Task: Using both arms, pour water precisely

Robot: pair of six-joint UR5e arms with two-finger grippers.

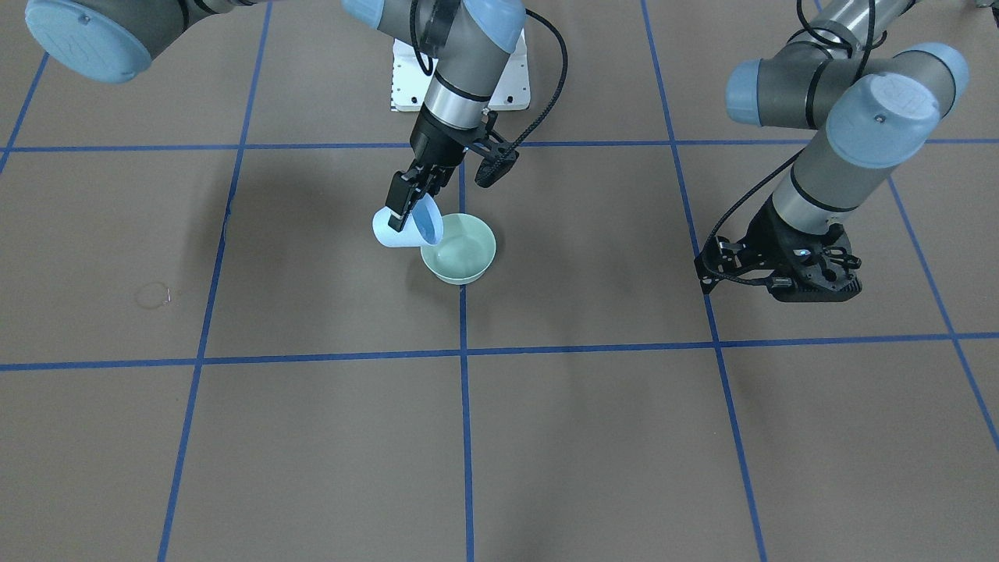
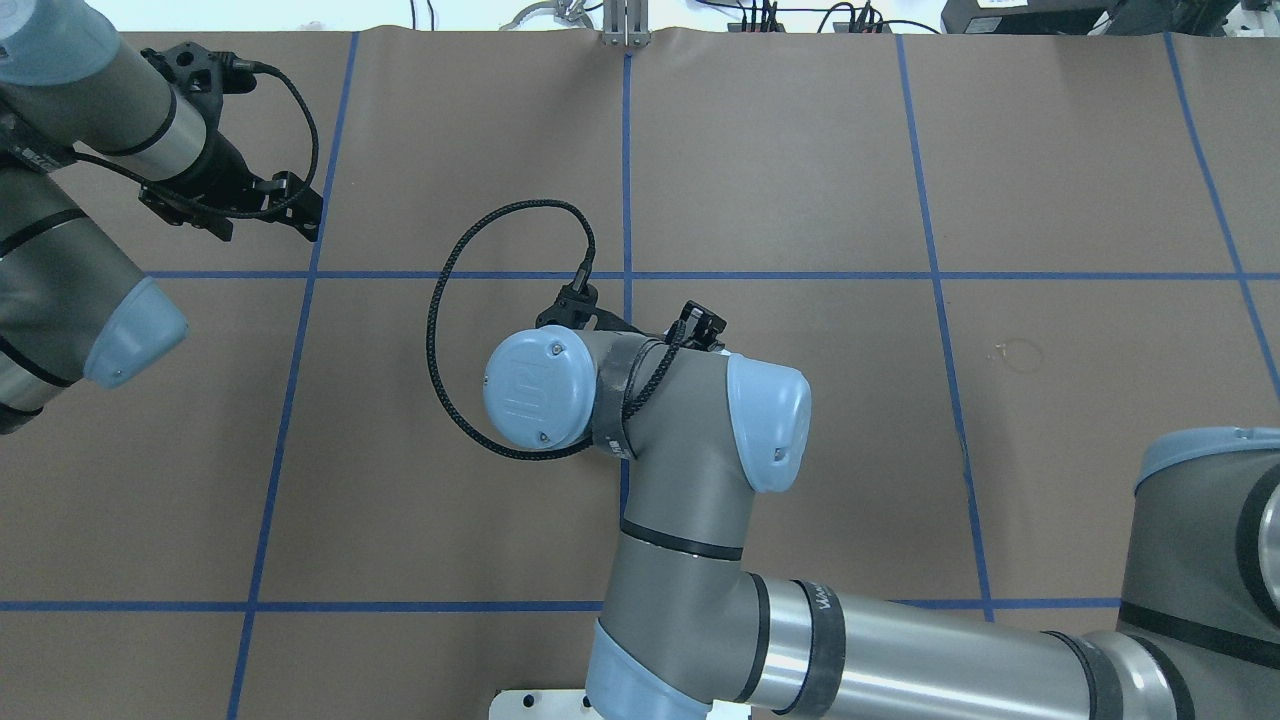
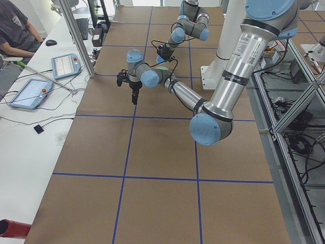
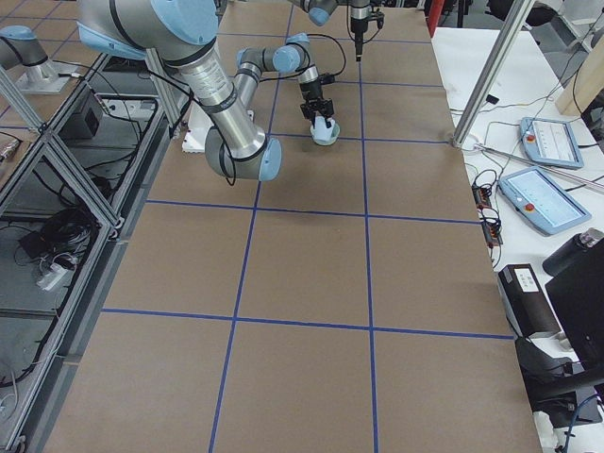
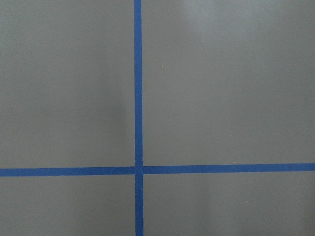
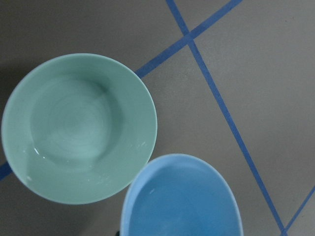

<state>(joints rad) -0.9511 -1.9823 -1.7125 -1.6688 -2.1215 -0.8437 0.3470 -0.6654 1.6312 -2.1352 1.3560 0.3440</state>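
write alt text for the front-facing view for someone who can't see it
The right gripper holds a light blue cup tilted over a green bowl on a brown table with blue tape lines. The left gripper hangs off to the side, apart from both.

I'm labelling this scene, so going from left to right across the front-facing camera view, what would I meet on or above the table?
Faint ring mark → tilted blue cup → green bowl → left gripper, hovering well apart on the far right.
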